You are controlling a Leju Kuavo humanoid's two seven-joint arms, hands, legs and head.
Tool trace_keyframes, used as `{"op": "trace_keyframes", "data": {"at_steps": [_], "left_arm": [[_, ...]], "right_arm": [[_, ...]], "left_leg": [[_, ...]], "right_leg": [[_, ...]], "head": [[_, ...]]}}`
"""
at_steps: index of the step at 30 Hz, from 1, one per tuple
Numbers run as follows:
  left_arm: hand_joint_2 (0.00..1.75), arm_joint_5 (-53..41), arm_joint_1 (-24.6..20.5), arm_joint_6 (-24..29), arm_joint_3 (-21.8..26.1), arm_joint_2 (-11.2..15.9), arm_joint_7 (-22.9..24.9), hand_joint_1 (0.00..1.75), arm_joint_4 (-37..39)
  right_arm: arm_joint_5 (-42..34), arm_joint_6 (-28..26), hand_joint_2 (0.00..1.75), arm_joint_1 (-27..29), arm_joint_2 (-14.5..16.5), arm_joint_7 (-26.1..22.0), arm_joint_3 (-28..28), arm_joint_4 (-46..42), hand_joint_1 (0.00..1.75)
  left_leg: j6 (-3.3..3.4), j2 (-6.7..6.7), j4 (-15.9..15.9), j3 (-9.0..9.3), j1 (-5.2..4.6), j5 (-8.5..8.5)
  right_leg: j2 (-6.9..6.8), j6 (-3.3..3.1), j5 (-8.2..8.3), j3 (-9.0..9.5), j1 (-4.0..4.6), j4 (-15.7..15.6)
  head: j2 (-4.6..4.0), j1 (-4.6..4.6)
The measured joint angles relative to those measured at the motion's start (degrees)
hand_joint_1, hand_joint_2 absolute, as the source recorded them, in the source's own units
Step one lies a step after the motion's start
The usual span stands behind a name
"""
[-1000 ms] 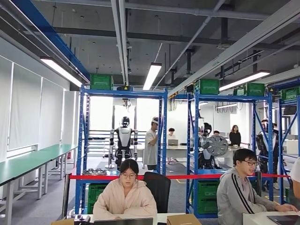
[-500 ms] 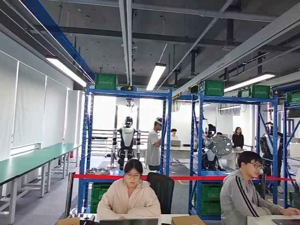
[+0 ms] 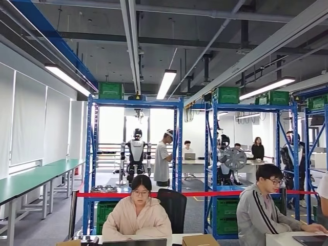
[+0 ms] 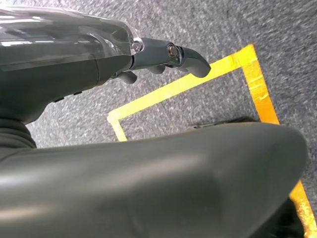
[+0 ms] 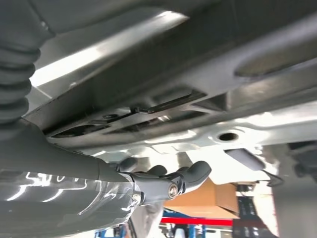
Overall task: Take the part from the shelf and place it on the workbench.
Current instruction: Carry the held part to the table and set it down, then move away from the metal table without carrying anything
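Observation:
A big silver stamped-metal part [image 5: 157, 89] lies close against my right hand [image 5: 164, 181], whose dark fingers are curled but hold nothing. My left hand [image 4: 164, 54] hangs over grey carpet with its fingers stretched out and nothing in them. A blue shelf [image 3: 133, 102] stands ahead in the head view, with flat round silver pieces [image 3: 103, 188] on its lower level. A long green workbench [image 3: 35, 177] runs along the left wall.
Two people [image 3: 137, 215] [image 3: 263, 210] sit at desks right in front, behind a cardboard box [image 3: 200, 240]. Red tape [image 3: 193, 193] spans the shelves. Another person [image 3: 162, 164] and other robots [image 3: 135, 154] stand farther back. Yellow floor tape [image 4: 179, 87] lies under my left hand.
The whole head picture swayed to the right and down, then back: my camera moved, not the room. The standing person by the shelf has stepped slightly left.

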Motion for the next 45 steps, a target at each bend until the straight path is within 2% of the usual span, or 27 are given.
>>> {"op": "trace_keyframes", "data": {"at_steps": [1,4,6,9,10,11,12,15,17,19,21,22,24,26,27,28,30,31,32,34,36,37,40,41,42,43,45], "left_arm": [[0.00,0.0,0.0,0.0,0.0,0.0,0.0,0.00,0.0],[0.00,0.0,0.1,0.0,0.0,0.0,0.0,0.00,0.0],[0.00,0.0,0.1,0.0,0.0,0.1,-0.1,0.00,0.0],[0.00,0.3,0.1,0.1,0.0,0.1,-0.2,0.00,0.0],[0.00,0.5,0.1,0.1,0.0,0.1,-0.2,0.00,0.0],[0.00,0.6,0.2,0.1,0.0,0.1,-0.3,0.00,0.0],[0.00,0.6,0.3,0.1,0.0,0.1,-0.3,0.00,0.0],[0.00,0.7,0.3,0.1,0.0,0.1,-0.6,0.00,0.0],[0.00,0.7,0.3,0.2,0.0,0.1,-0.8,0.00,0.0],[0.00,0.8,0.5,0.3,0.0,0.2,-0.9,0.00,0.0],[0.00,0.8,0.6,0.3,0.0,0.2,-1.0,0.00,0.0],[0.00,0.8,0.6,0.3,0.0,0.3,-1.0,0.00,0.0],[0.00,0.8,0.6,0.4,0.0,0.3,-1.1,0.00,0.0],[0.00,0.8,0.6,0.3,0.0,0.4,-1.1,0.00,0.0],[0.00,0.8,0.7,0.1,0.0,0.4,-1.1,0.00,0.0],[0.00,0.8,0.7,-0.1,0.0,0.5,-1.2,0.00,0.0],[0.00,0.8,0.5,-0.6,0.0,0.6,-1.4,0.00,0.0],[0.00,0.8,0.5,-0.8,0.0,0.6,-1.5,0.00,0.0],[0.00,0.8,0.4,-0.9,0.0,0.6,-1.5,0.00,0.0],[0.00,0.9,0.5,-0.9,0.0,0.7,-1.3,0.00,0.0],[0.00,1.0,0.6,-0.8,0.0,0.7,-1.0,0.00,0.0],[0.00,1.1,0.6,-0.8,0.0,0.7,-0.9,0.00,0.0],[0.00,1.3,0.6,-0.7,0.1,0.8,-0.8,0.00,0.0],[0.00,1.4,0.6,-0.6,0.1,0.8,-0.8,0.00,0.0],[0.00,1.5,0.6,-0.6,0.1,0.8,-0.8,0.00,0.0],[0.00,1.6,0.7,-0.6,0.1,0.8,-0.8,0.00,0.0],[0.00,1.7,0.6,-0.5,0.1,0.8,-0.9,0.00,0.0]], "right_arm": [[-0.4,0.2,0.00,-0.1,-0.1,-0.7,0.0,-0.1,0.00],[-1.0,0.7,0.00,-0.1,-0.5,-1.8,0.0,-0.2,0.00],[-1.4,0.8,0.00,-0.2,-0.9,-2.6,0.1,-0.6,0.00],[-2.2,1.0,0.00,-0.4,-2.0,-4.0,0.3,-1.5,0.00],[-2.6,1.2,0.00,-0.4,-2.6,-4.4,0.5,-1.9,0.00],[-3.1,1.4,0.00,-0.5,-3.3,-4.7,0.8,-2.5,0.00],[-3.6,1.5,0.00,-0.5,-4.0,-4.9,1.0,-3.2,0.00],[-5.6,1.4,0.00,-1.1,-6.4,-5.7,1.5,-5.9,0.00],[-6.9,1.3,0.00,-1.4,-7.9,-6.5,1.6,-7.7,0.00],[-8.8,1.3,0.00,-1.0,-9.3,-7.5,1.7,-9.6,0.00],[-12.5,1.6,0.00,-0.3,-10.4,-9.4,1.2,-12.0,0.00],[-14.5,1.9,0.00,0.1,-10.7,-10.6,0.8,-13.3,0.00],[-17.7,2.6,0.00,1.2,-11.2,-12.4,0.0,-15.4,0.00],[-22.1,5.2,0.00,3.2,-11.5,-14.8,-0.9,-17.6,0.00],[-26.7,8.0,0.00,4.7,-11.4,-17.1,-1.9,-19.2,0.00],[-33.5,12.1,0.00,6.7,-11.1,-20.0,-3.4,-21.5,0.00],[-50.1,22.5,0.00,11.8,-9.7,-25.3,-6.9,-28.0,0.00],[-57.6,27.6,0.00,14.6,-8.7,-26.8,-8.4,-31.8,0.00],[-63.8,32.0,0.00,17.4,-7.7,-27.7,-9.6,-35.7,0.00],[-72.0,38.1,0.00,22.8,-5.6,-27.9,-10.8,-43.8,0.00],[-76.1,41.6,0.00,27.7,-3.6,-27.4,-10.8,-52.2,0.00],[-77.0,42.5,0.00,29.7,-2.8,-27.2,-10.5,-56.1,0.00],[-77.0,43.9,0.00,34.6,-1.4,-27.3,-9.2,-65.7,0.00],[-76.6,44.2,0.00,35.9,-1.1,-27.6,-8.6,-68.1,0.00],[-76.0,44.4,0.00,36.9,-1.0,-28.0,-8.0,-70.2,0.00],[-75.4,44.5,0.00,37.8,-0.9,-28.5,-7.4,-72.1,0.00],[-74.5,44.7,0.00,38.9,-0.9,-29.2,-6.3,-75.3,0.00]], "left_leg": [[0.15,-0.02,-1.7,0.73,-0.02,0.38],[0.99,-0.12,-2.2,0.76,-0.14,0.35],[1.60,-0.10,-2.3,0.81,0.03,0.56],[1.96,-0.10,-2.4,0.81,0.11,0.62],[1.99,-0.12,-2.4,0.82,0.10,0.62],[2.01,-0.14,-2.4,0.84,0.10,0.61],[2.01,-0.17,-2.4,0.87,0.08,0.60],[1.92,-0.24,-2.4,0.88,-0.04,0.55],[1.62,-0.27,-2.5,0.72,-0.09,0.57],[1.06,-0.29,-2.8,0.78,-0.08,0.67],[0.59,-0.19,-2.1,0.55,-0.17,-0.24],[0.42,-0.14,-0.4,-0.20,-0.21,-1.52],[0.18,-0.09,6.7,-3.36,-0.21,-5.18],[-0.06,-0.08,12.5,-6.06,-0.21,-6.88],[-0.14,-0.07,12.3,-6.02,-0.19,-6.10],[-0.18,-0.06,9.9,-4.90,-0.15,-4.38],[-0.11,-0.04,2.1,-1.18,-0.12,-0.67],[0.09,-0.06,-0.7,0.17,-0.14,0.23],[0.31,-0.09,-2.2,0.89,-0.21,0.48],[0.86,-0.16,-2.4,1.03,-0.33,0.23],[1.39,-0.13,-2.5,1.13,-0.19,0.46],[1.64,-0.09,-2.6,1.16,-0.09,0.58],[2.04,0.00,-2.7,1.07,-0.11,0.73],[2.12,0.02,-2.6,1.02,-0.16,0.79],[2.18,0.04,-2.6,0.96,-0.21,0.86],[2.22,0.06,-2.7,0.92,-0.28,0.97],[2.13,0.05,-2.7,0.83,-0.44,1.23]], "right_leg": [[0.05,0.23,-0.08,-0.21,0.12,0.3],[0.07,0.80,-0.11,-0.52,0.11,0.5],[0.04,1.40,-1.71,-1.27,-0.04,2.5],[-0.02,2.18,-7.13,-5.82,-0.37,13.3],[-0.02,2.29,-8.16,-7.28,-0.44,16.4],[-0.02,2.31,-8.11,-7.87,-0.46,17.7],[-0.01,2.22,-6.92,-7.33,-0.46,16.4],[0.02,1.40,-1.21,-1.86,-0.21,4.3],[0.05,0.95,-0.14,-0.09,0.10,0.2],[0.05,0.63,-0.10,0.05,0.16,-0.2],[-0.05,0.12,0.29,0.33,-0.13,-0.9],[-0.10,-0.13,0.48,0.47,-0.29,-1.3],[-0.17,-0.37,0.54,0.55,-0.31,-1.4],[-0.20,-0.41,0.48,0.60,-0.24,-1.4],[-0.20,-0.39,0.43,0.64,-0.23,-1.4],[-0.18,-0.31,0.32,0.73,-0.24,-1.3],[-0.15,0.08,-0.17,0.76,-0.13,-0.8],[-0.14,0.31,-0.41,0.68,-0.03,-0.5],[-0.14,0.52,-0.58,0.56,0.08,-0.2],[-0.15,0.79,-0.59,0.49,0.12,0.0],[-0.14,1.29,-1.63,0.34,-0.02,0.9],[-0.13,1.61,-3.09,-0.20,-0.14,2.6],[-0.14,2.26,-9.36,-3.97,-0.53,13.4],[-0.14,2.33,-10.38,-4.78,-0.57,16.1],[-0.14,2.31,-10.32,-4.61,-0.58,16.6],[-0.14,2.16,-9.13,-3.13,-0.56,14.5],[-0.13,1.54,-5.82,1.92,-0.40,5.8]], "head": [[0.01,-0.01],[0.01,-0.02],[0.00,-0.03],[0.00,-0.04],[0.00,-0.03],[0.00,-0.04],[0.00,-0.04],[0.00,-0.03],[0.01,-0.02],[0.01,-0.03],[0.00,-0.03],[0.00,-0.02],[0.00,-0.02],[0.00,-0.02],[0.00,-0.02],[0.00,-0.02],[0.00,-0.02],[0.00,-0.04],[0.01,-0.05],[0.01,-0.07],[0.00,-0.06],[0.00,-0.06],[0.00,-0.07],[0.00,-0.07],[0.00,-0.07],[0.00,-0.07],[0.00,-0.06]]}}
